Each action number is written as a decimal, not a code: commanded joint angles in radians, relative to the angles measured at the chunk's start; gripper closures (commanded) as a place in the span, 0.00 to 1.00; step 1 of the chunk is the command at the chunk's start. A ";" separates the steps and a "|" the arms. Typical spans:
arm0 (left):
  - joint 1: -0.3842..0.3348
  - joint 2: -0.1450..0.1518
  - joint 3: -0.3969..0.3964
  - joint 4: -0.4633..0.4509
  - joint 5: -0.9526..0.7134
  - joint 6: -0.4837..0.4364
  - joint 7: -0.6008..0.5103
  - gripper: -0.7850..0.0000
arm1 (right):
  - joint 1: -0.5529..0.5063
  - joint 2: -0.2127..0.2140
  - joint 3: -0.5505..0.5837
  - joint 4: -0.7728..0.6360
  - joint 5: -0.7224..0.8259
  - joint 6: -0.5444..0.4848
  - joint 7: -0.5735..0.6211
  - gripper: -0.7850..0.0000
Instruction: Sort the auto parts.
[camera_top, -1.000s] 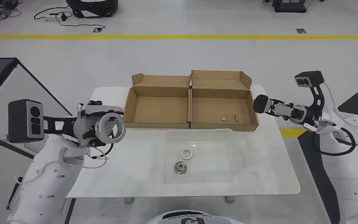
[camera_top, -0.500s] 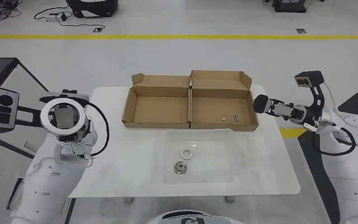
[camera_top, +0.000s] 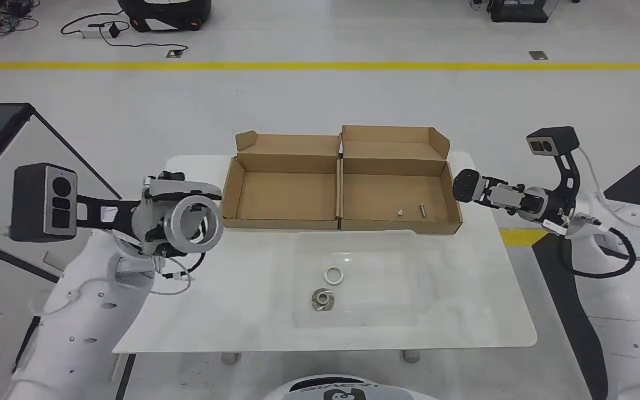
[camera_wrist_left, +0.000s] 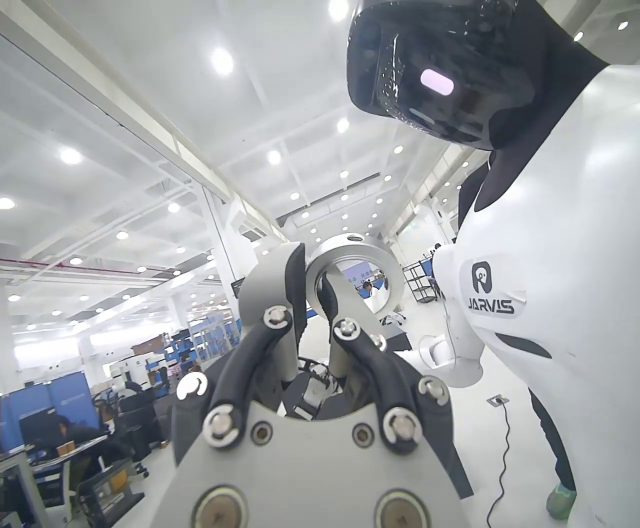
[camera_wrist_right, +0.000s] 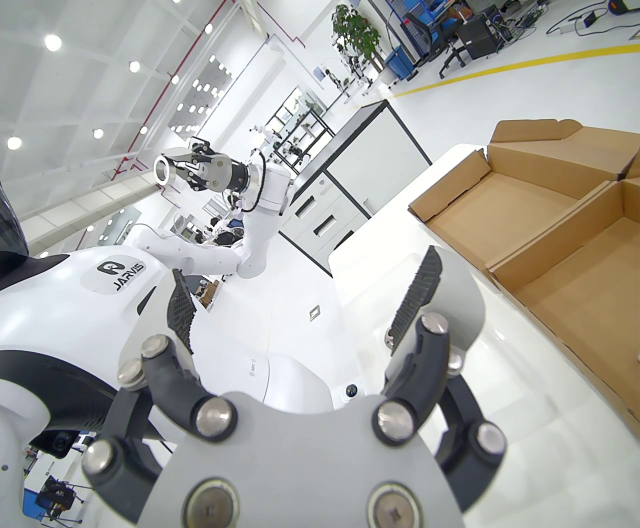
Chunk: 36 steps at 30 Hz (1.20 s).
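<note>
Room: bright workshop hall with a pale floor and one yellow line on it, behind one white desk (camera_top: 480, 300).
Boxes: two open cardboard boxes side by side at the back of the desk, the left box (camera_top: 285, 195) and the right box (camera_top: 385, 195).
Screws: two, small, on the right box's floor near its front wall, one screw (camera_top: 400, 211) and a second screw (camera_top: 421, 210).
Tray: one clear tray (camera_top: 385, 290) in front of the boxes, holding one white ring (camera_top: 335, 275) and one grey metal part (camera_top: 322, 298) near it.
Big ring: one big metal ring (camera_wrist_left: 350, 245), shiny, thick-walled, with a small hole drilled in its outer wall (the hall shows through its wide middle).
Ring's place: up in the air near the desk's left edge, left of the left box.
Left jaws: closed on the ring's wall, one finger outside it, the other through its wide middle.
Right jaws: spread wide with nothing between them, by the desk's right edge just beside the right box.
</note>
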 joint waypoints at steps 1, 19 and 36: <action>-0.003 0.006 0.005 -0.003 -0.024 0.000 0.000 1.00 | 0.000 0.000 0.000 0.000 0.000 0.000 0.000 0.00; 0.001 0.006 0.012 -0.028 -0.211 0.000 0.000 1.00 | 0.000 0.000 0.000 0.000 0.000 0.000 0.000 0.00; 0.001 0.006 0.012 -0.028 -0.211 0.000 0.000 1.00 | 0.000 0.000 0.000 0.000 0.000 0.000 0.000 0.00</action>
